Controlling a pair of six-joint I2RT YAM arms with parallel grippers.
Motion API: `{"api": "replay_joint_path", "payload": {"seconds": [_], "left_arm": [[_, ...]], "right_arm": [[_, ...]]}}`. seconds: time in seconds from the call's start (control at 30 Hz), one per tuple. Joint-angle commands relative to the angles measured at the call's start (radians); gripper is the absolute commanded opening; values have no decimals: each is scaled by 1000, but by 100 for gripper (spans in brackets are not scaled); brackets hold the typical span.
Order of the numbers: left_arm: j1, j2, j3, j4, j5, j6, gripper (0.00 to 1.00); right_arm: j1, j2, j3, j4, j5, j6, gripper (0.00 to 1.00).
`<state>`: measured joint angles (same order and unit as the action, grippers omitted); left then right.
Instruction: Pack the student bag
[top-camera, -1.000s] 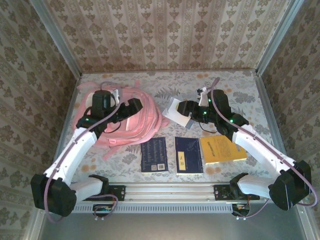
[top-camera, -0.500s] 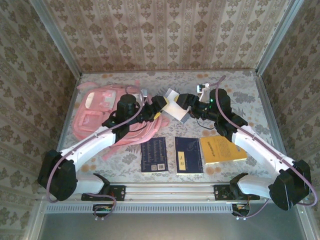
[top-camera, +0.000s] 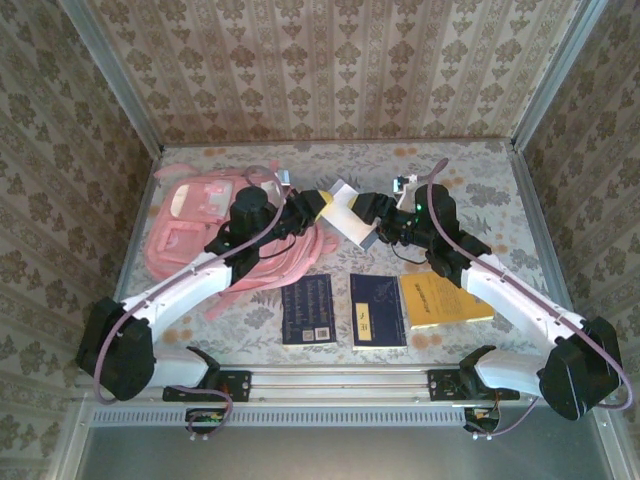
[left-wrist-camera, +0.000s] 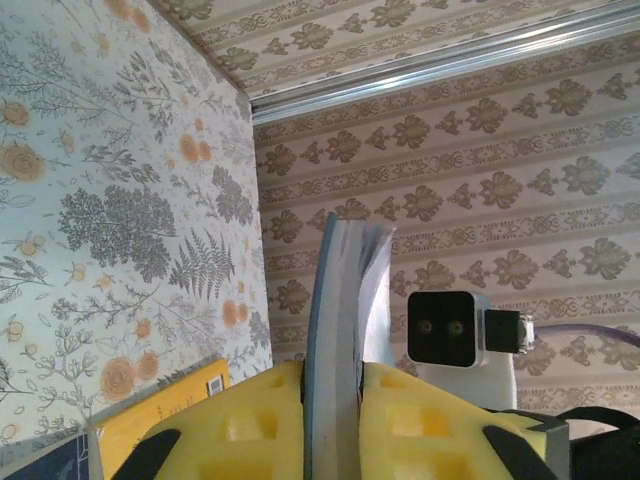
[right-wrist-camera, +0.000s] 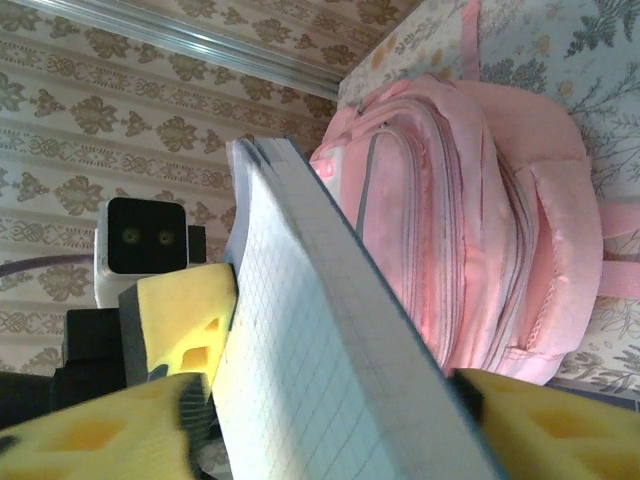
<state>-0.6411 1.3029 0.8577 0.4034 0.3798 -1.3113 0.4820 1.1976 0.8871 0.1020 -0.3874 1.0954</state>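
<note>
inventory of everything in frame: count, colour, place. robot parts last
student bag: 1, pink, lying at the table's left rear
notebook: 1, white squared pages, grey-blue cover, in the air between the two grippers
dark blue books: 2, flat side by side at front centre, left one, right one
yellow book: 1, flat at front right, beside the blue pair
table: 1, floral covering
walls: patterned beige, on three sides
left gripper: 1, yellow pads, clamped on the notebook's edge
right gripper: 1, yellow pads, notebook between its fingers, grip unclear
</note>
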Motion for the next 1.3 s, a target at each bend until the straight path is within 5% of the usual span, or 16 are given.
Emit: {"api": "replay_joint_path", "payload": {"seconds": [0.0,0.37,0.53,0.77,0.93,1.0,1.13,1.27], "left_arm": [[-4,-42,-15,33,-49,-3,0],[27,-113,0,-52,-94,44,0],[27,-105,0,-53,-88,47,0],[17,-91,-6,-52,-85,47,0],[17,-78,0,-80,-81,62,0],[28,-84,14,-139,-83,90,15],[80,-128,57,-347,-89,232,57],[167,-142,137,-622,-117,467,65]], "right_arm": [[18,-28,-12,-23,50,-25,98],[18,-97,-211,293,-4,127,96],[18,-79,-251,478,-23,210,72],[39,-41,-193,501,-19,214,45],[57,-18,-189,501,5,210,13],[54,-42,-205,462,36,184,0],[45,-130,-214,250,124,79,0],[26,-217,-220,44,200,-30,0]]}}
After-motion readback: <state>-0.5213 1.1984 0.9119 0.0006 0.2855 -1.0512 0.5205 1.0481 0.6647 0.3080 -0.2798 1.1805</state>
